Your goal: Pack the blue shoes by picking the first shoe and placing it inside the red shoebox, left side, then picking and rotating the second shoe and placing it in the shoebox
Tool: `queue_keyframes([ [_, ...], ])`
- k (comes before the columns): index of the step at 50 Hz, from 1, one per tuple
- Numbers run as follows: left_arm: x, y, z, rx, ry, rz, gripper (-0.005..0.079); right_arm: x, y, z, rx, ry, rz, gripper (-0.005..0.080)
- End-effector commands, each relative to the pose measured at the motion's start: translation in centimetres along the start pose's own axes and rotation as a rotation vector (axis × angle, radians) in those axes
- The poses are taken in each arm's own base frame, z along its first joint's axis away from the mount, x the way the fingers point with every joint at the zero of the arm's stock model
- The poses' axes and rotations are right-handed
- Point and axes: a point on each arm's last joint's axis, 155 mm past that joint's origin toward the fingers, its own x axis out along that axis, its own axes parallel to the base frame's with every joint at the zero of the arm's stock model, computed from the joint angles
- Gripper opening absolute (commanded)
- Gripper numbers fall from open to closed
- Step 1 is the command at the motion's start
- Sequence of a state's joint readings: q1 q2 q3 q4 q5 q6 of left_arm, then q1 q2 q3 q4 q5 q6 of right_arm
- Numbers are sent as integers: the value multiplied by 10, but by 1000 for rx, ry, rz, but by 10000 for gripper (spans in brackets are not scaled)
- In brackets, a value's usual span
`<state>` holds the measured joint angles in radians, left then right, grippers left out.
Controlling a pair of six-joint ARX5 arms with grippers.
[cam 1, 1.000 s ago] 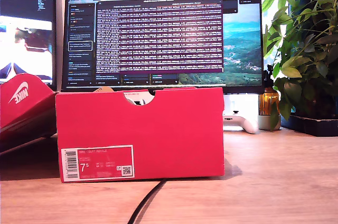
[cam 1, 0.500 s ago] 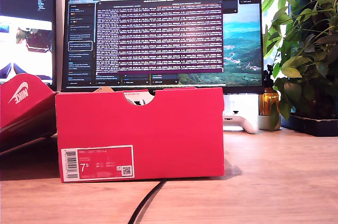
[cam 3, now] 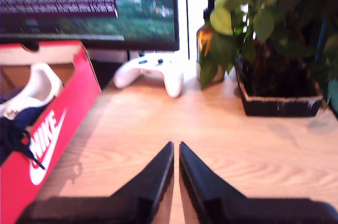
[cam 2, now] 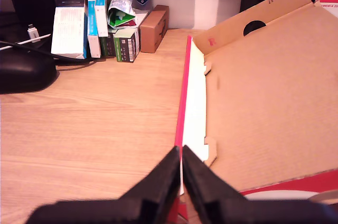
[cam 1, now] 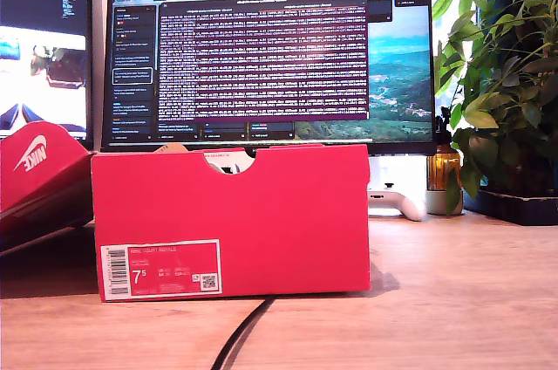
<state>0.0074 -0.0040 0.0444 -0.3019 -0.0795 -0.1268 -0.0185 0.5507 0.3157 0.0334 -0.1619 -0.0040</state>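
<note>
The red shoebox (cam 1: 261,213) stands in the middle of the exterior view, label and half-round notch facing the camera. Its lid (cam 1: 35,187) with a white swoosh leans at the exterior view's left. No arm shows in the exterior view. My first gripper (cam 2: 181,152) is shut, its tips right over the red rim of the lid (cam 2: 264,92), whose brown inside faces up. My second gripper (cam 3: 176,147) is shut and empty above the bare table beside the shoebox (cam 3: 58,123). One blue shoe (cam 3: 21,113) lies inside the box, white lining and dark laces showing.
Two monitors (cam 1: 261,56) stand behind the box. A white game controller (cam 3: 150,73), an amber bottle (cam 1: 445,169) and a potted plant (cam 3: 280,92) sit at the exterior view's right. A black cable (cam 1: 244,331) runs forward. Small cartons (cam 2: 95,23) and a dark object (cam 2: 24,73) lie beyond the lid.
</note>
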Motion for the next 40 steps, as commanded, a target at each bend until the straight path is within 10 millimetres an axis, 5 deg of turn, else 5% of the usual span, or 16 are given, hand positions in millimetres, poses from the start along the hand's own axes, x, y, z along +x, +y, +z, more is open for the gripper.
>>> queue_keyframes([
  [1, 3, 1, -14, -1, 29, 3, -21, -1, 1, -5, -9, 2, 4, -8],
  [22, 3, 1, -14, -1, 29, 3, -21, -26, 6, 13, -64, -109, 10, -8],
  [40, 3, 1, -14, -1, 29, 3, -21, -36, 8, -9, -48, -118, 10, -8],
])
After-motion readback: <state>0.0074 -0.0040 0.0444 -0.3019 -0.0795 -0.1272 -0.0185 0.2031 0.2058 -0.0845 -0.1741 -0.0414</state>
